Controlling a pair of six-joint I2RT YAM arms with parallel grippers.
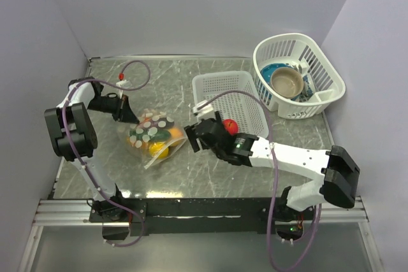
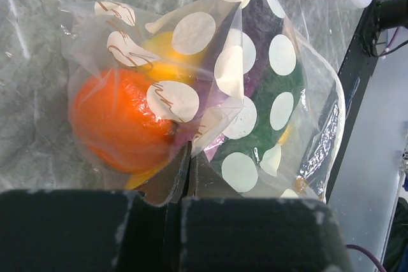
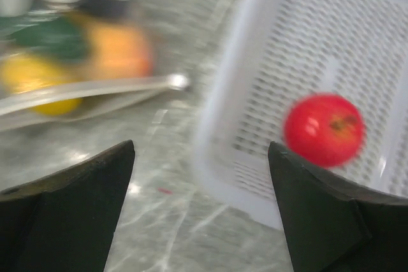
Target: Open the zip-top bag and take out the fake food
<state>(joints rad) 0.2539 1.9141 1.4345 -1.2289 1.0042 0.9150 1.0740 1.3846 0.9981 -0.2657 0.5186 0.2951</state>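
Lying centre-frame from above, the bag (image 1: 153, 137) holds food (image 1: 158, 149); at the left wrist, the left gripper (image 2: 188, 164) clenches its film, best pulled taut, while the right wrist shows the right gripper (image 3: 201, 151) gaping empty near the apple (image 3: 324, 129) in the basket (image 3: 357, 30).

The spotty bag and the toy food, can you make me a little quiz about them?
1. True or false: the red apple is inside the flat white basket.
2. Pick one: which gripper pinches the zip-top bag? A left, B right, C neither.
3. Fill in: the right gripper has its jaws ____.

Key: 1 true. 2 A, the left gripper is closed on the plastic. 3 open.
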